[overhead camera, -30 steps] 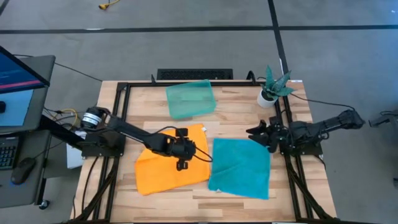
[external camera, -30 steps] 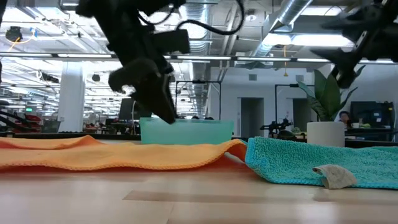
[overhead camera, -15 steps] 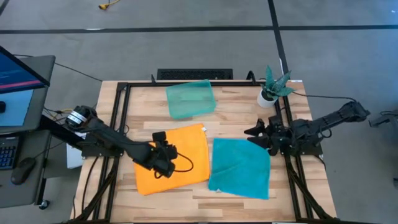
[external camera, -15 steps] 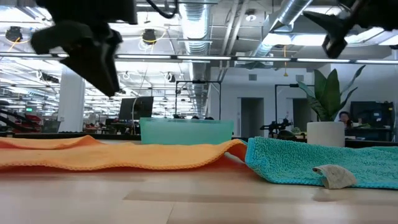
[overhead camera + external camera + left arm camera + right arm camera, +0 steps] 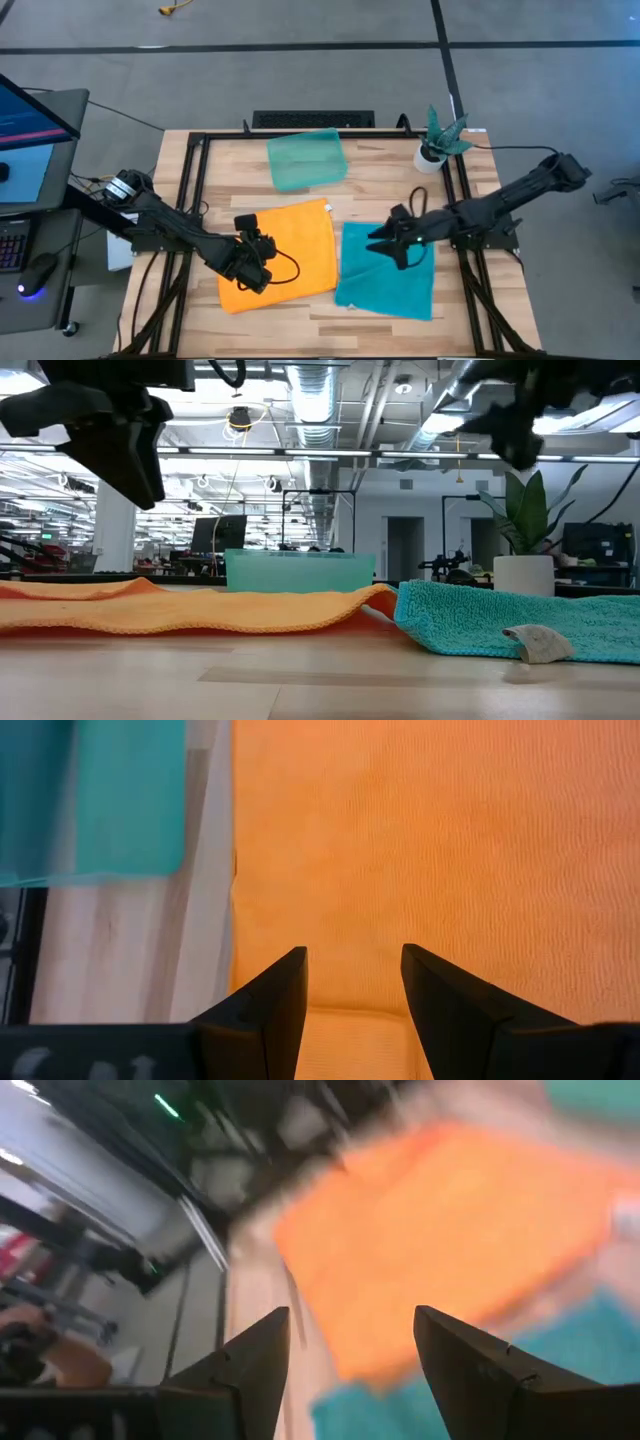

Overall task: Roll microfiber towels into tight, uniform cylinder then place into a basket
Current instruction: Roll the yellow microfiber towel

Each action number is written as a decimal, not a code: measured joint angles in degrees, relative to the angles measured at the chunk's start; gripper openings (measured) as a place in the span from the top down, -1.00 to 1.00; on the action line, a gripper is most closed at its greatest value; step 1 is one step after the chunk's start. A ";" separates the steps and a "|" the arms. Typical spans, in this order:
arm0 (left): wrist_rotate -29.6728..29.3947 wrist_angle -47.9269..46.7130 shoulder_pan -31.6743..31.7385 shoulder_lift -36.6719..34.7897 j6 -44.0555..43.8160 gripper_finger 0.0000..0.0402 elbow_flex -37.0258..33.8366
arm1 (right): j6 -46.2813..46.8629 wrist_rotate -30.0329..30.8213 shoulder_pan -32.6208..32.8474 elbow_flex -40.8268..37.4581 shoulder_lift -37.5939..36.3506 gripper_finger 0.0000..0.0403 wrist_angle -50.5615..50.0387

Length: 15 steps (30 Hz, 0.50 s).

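Over the near-left part of the orange towel (image 5: 280, 255), the left gripper (image 5: 252, 268) hangs with jaws spread; the right gripper (image 5: 385, 243), also spread, hovers above the teal towel (image 5: 390, 275) alongside. Basket (image 5: 305, 160) sits far back.

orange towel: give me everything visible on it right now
The orange towel is a soft, roughly square cloth with a fine ribbed weave and a stitched edge, lying spread out and unrolled on the wooden table, with low ripples seen from table height. Its right edge runs beside the teal towel; contact unclear. The left tool hangs open above its near-left part, not gripping it.
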 joint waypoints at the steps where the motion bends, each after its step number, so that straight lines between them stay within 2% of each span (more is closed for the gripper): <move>1: -0.03 0.00 0.04 0.00 0.14 0.22 0.00 | 2.11 -1.11 0.00 0.80 1.35 -0.18 -2.10; 6: -0.32 0.04 0.69 0.00 0.73 0.22 0.00 | 10.07 -3.89 -0.39 1.85 7.45 -0.18 -6.68; 11: -0.37 0.09 0.85 0.02 0.73 0.22 0.00 | 16.24 -10.89 -2.27 1.89 12.11 -0.18 -7.92; 15: -0.35 0.17 0.85 0.04 0.67 0.22 0.00 | 18.39 -12.11 -3.50 1.96 15.55 -0.18 -11.14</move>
